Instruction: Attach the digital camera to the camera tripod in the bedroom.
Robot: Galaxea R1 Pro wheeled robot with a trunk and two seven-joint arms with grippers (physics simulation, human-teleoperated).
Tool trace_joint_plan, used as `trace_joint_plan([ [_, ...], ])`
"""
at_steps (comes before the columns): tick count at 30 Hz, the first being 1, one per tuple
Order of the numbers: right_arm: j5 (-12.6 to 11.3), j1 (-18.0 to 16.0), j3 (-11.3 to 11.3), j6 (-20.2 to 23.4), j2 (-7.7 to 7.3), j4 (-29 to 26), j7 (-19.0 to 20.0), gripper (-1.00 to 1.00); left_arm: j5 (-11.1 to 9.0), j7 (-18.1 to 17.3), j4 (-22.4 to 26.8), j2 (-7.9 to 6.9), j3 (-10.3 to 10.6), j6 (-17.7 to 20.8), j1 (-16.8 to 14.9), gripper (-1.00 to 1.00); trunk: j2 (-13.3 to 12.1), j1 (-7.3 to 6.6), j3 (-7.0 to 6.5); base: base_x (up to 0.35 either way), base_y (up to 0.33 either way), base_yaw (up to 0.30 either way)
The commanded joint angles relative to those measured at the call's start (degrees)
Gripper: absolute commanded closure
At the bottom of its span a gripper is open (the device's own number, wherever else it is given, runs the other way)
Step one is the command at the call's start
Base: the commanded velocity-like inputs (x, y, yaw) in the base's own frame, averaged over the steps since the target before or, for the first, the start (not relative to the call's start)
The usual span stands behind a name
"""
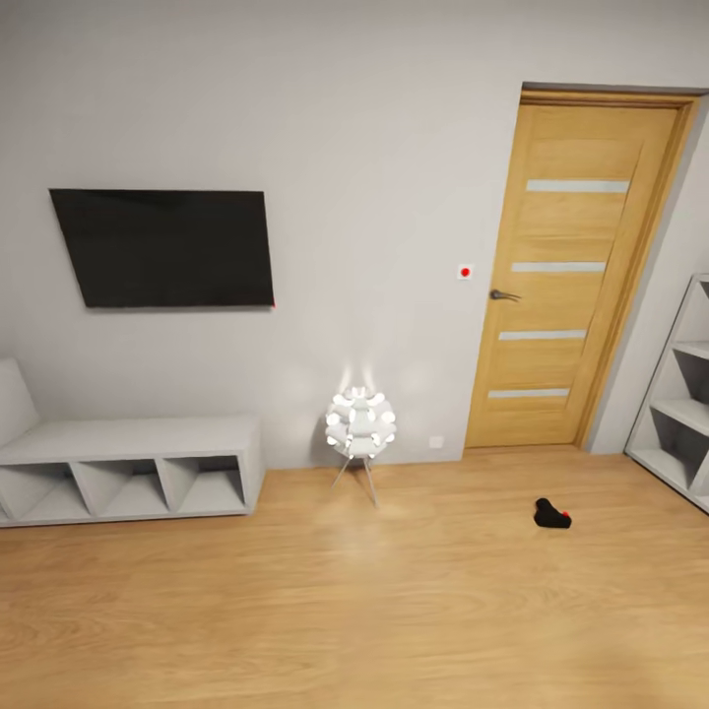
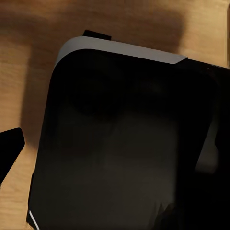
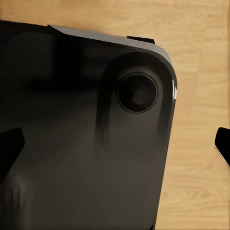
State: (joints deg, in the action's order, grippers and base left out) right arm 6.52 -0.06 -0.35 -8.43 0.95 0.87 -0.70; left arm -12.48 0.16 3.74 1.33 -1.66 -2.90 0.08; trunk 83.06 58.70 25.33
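Digital camera (image 1: 552, 514), black with a red button, lies on the light wood floor (image 1: 354, 611) of the bedroom, near the wooden door (image 1: 576, 276) and a grey shelf (image 1: 679, 394). A glowing lamp (image 1: 360, 421) stands by the wall below and to the right of a dark TV (image 1: 165, 248).

Left wrist view: the robot's black base (image 2: 124, 143) over floor; whether the left end effector is spread I cannot tell.

Right wrist view: two dark fingertips (image 3: 9, 148) sit far apart, so the right end effector (image 3: 115, 148) is spread, empty.

Before me a pale grey wall (image 1: 374, 148), black wall television (image 1: 165, 248), wooden door (image 1: 576, 266), low grey cube shelf (image 1: 128, 471), glowing white ball lamp (image 1: 360, 421), light wood floor (image 1: 345, 601).
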Motion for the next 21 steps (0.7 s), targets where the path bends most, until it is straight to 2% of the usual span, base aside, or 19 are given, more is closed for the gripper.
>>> trace_joint_plan([
  [1, 0.5, 0.0, -0.1, -0.3, 0.01, 0.1, -0.1, -1.00, -0.3, 0.0, 0.0, 0.00, -0.1, -0.1, 0.0, -1.00, 0.0, 0.03, 0.04, 0.306, 0.000, 0.000],
  [21, 0.5, 0.0, -0.1, -0.4, 0.02, 0.1, -0.1, -1.00, -0.3, 0.0, 0.0, -0.02, -0.1, -0.1, 0.0, -1.00, 0.0, 0.03, 0.04, 0.321, 0.000, 0.000],
])
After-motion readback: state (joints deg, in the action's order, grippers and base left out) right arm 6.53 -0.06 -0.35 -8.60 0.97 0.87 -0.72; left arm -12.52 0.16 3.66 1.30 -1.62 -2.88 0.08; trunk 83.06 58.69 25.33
